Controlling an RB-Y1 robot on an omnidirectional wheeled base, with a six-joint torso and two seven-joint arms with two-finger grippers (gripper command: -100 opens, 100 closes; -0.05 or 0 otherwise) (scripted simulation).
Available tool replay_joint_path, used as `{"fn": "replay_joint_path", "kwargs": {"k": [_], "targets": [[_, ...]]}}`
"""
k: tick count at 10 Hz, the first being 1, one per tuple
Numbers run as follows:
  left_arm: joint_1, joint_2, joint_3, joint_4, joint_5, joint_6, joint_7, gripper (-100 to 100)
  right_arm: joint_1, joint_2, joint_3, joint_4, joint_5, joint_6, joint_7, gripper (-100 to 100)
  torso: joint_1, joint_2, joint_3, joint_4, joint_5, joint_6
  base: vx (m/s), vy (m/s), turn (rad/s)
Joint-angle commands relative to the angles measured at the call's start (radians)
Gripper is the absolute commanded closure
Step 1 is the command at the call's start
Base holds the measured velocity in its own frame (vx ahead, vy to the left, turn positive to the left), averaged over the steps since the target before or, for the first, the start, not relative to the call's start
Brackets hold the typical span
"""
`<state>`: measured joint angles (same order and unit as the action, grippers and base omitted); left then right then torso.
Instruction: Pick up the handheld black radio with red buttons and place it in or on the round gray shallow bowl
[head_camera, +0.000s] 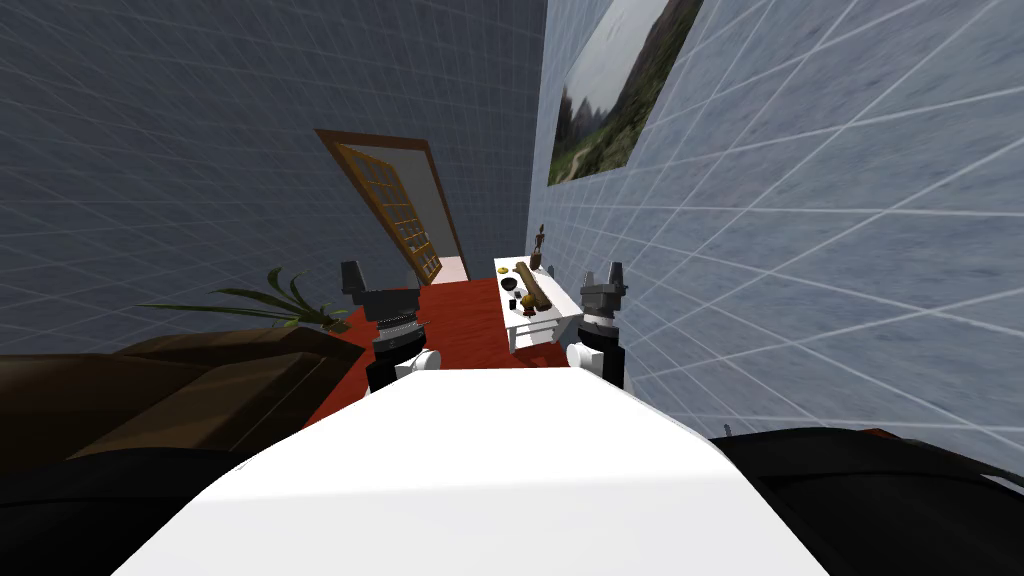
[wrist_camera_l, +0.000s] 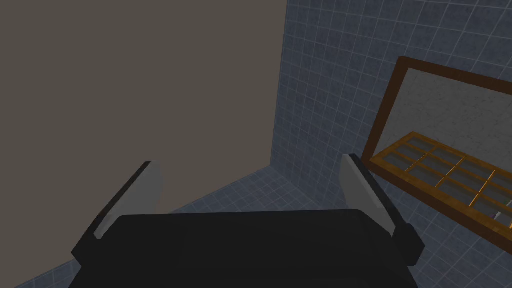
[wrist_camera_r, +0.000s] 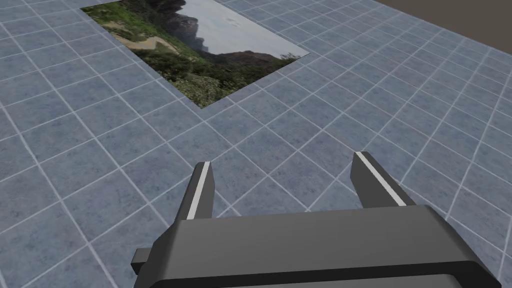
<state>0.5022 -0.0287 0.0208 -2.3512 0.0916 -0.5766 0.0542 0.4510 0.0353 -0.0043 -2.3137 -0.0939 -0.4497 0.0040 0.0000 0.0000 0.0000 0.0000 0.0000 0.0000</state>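
Holding both arms raised ahead, left gripper (wrist_camera_l: 250, 167) and right gripper (wrist_camera_r: 282, 165) spread wide, empty. Cannot pick out the radio among small things on white table (head_camera: 545, 326) well ahead by tiled wall (head_camera: 800, 300); brown sofa (head_camera: 200, 385) off left.

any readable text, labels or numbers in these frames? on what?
None can be read.
No caption or writing on the landscape picture on the wall.
The small items on the white table are too small to show any label.
No markings on the left gripper or right gripper, both open.
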Motion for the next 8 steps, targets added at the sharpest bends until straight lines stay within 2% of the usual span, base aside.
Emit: {"fn": "replay_joint_path", "kwargs": {"k": [1,5,7,8], "targets": [[0.000,0.000,0.000,0.000,0.000,0.000,0.000,0,-0.004,-0.035,-0.002,0.013,-0.006,0.010,-0.010,-100,0.000,0.000,0.000,0.000,0.000,0.000,-0.007,0.016,0.013],[0.000,0.000,0.000,0.000,0.000,0.000,0.000,0,-0.028,-0.131,-0.014,0.085,-0.043,0.070,-0.066,-100,0.004,0.001,0.001,0.000,0.001,0.000,-0.023,0.057,0.021],[0.000,0.000,0.000,0.000,0.000,0.000,0.000,0,-0.047,-0.165,-0.023,0.134,-0.073,0.117,-0.110,-100,0.006,0.002,0.001,0.000,0.001,0.000,-0.039,0.104,0.035],[0.000,0.000,0.000,0.000,0.000,0.000,0.000,0,-0.047,-0.165,-0.023,0.138,-0.073,0.117,-0.110,-100,0.007,0.002,0.001,0.000,0.002,0.000,-0.020,0.061,0.006]]}}
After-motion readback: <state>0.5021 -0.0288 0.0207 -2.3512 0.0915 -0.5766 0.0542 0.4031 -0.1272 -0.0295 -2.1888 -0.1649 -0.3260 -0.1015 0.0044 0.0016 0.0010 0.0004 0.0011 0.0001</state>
